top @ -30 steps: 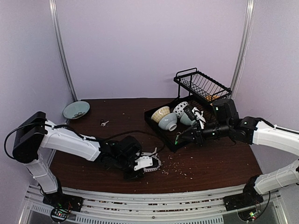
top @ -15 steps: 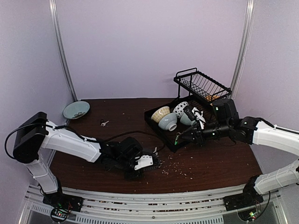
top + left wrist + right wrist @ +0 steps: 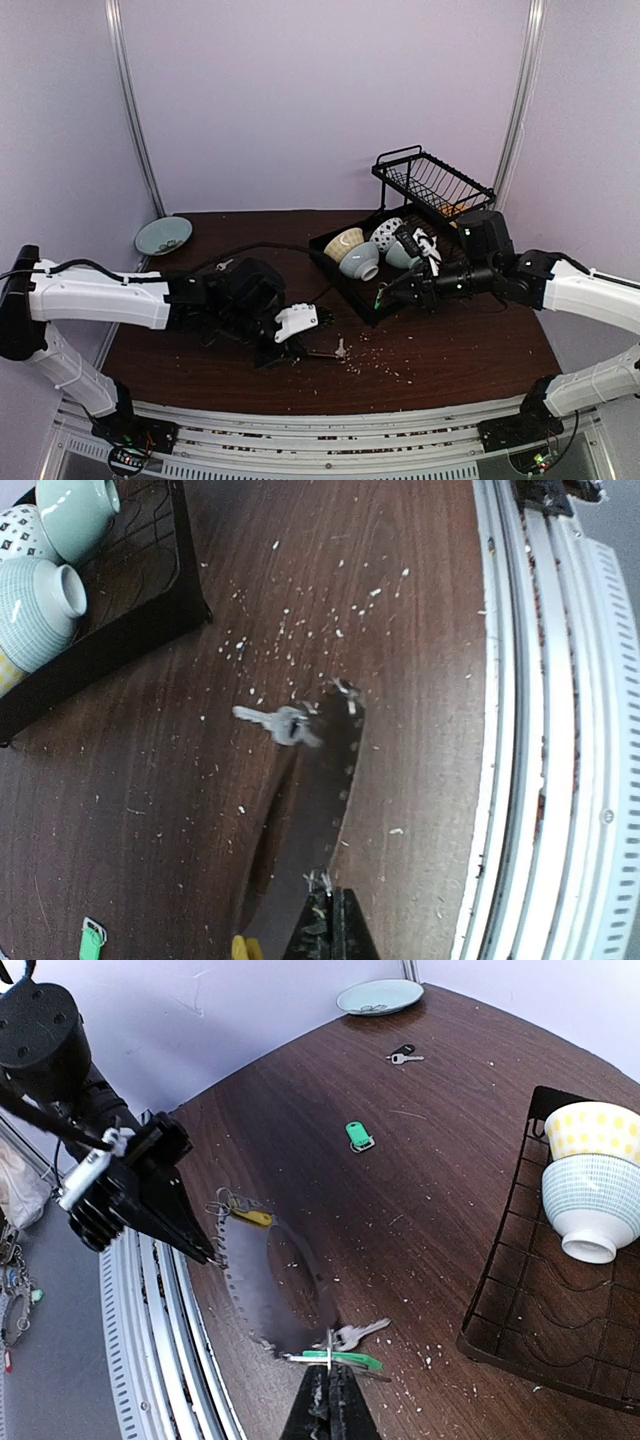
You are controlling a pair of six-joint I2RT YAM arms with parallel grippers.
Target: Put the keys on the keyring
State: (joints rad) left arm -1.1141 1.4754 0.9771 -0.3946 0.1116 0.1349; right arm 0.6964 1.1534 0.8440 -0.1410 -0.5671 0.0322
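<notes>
left arm (image 3: 110,295) low, jaws pinching the keyring (image 3: 320,790); right arm (image 3: 580,290) outstretched, jaws pinching a green key (image 3: 345,1359).

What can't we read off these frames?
- keyring: both wrist views, motion blur smears it dark; threaded keys unclear.
- yellow key: left wrist view, cut off by bottom edge.
- left gripper: right wrist view, tips merge into that blur; open or shut unclear.
- green key in right gripper: right wrist view, fingers cover its middle.

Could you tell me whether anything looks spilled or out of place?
Yes: white crumbs are strewn over the table beside the black tray, around a silver key. The bowls in the tray lie on their sides.
</notes>
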